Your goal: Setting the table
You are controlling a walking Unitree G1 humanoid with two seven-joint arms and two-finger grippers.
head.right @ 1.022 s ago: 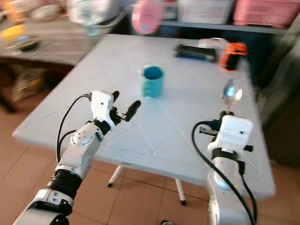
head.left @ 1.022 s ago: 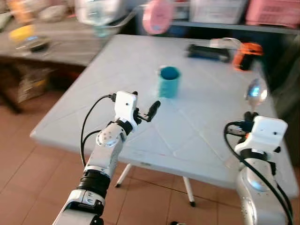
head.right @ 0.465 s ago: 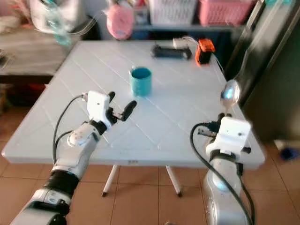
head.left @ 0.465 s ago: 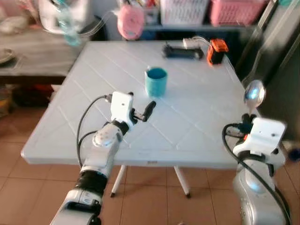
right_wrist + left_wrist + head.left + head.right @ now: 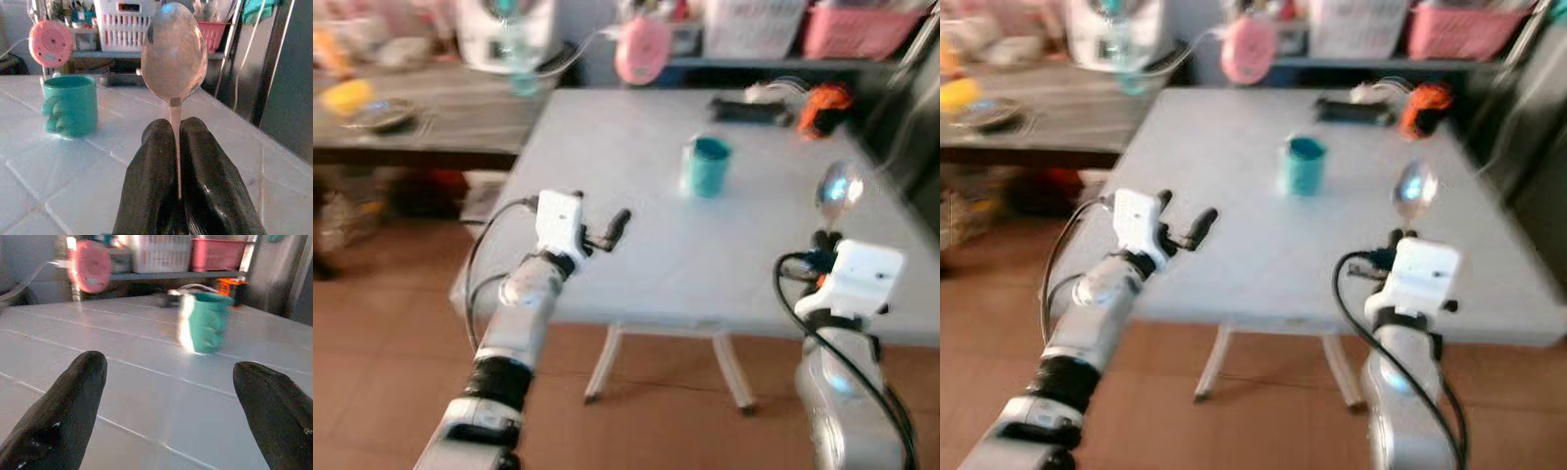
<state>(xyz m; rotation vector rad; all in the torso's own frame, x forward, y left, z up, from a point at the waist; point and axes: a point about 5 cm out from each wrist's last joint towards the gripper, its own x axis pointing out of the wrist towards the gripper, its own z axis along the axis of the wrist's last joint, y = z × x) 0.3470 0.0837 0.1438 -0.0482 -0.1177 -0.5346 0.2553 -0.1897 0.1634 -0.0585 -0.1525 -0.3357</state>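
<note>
— What's your right tool (image 5: 177, 147) got?

— I have a metal spoon (image 5: 172, 51) pinched by its handle, fingers closed tight on it, the bowl standing upright above the fingertips. In my head cameras that tool sits just inside the table's (image 5: 636, 186) near edge, toward the near right corner.

— And the left?

— My left tool (image 5: 607, 232) is spread wide with nothing in it — the two black fingers (image 5: 63, 406) stand well apart in the wrist camera. It hangs over the near left corner of the table, pointing across the top.

— Where's the cup?

— The teal mug (image 5: 709, 166) stands upright on the table, roughly mid-way across and a little toward the far edge (its handle side faces my right wrist camera). It's well apart from both tools.

— Anything else on there?

— At the far right corner I see an orange object (image 5: 823, 102) beside a dark flat one (image 5: 744, 111) — too blurred for me to identify.
</note>
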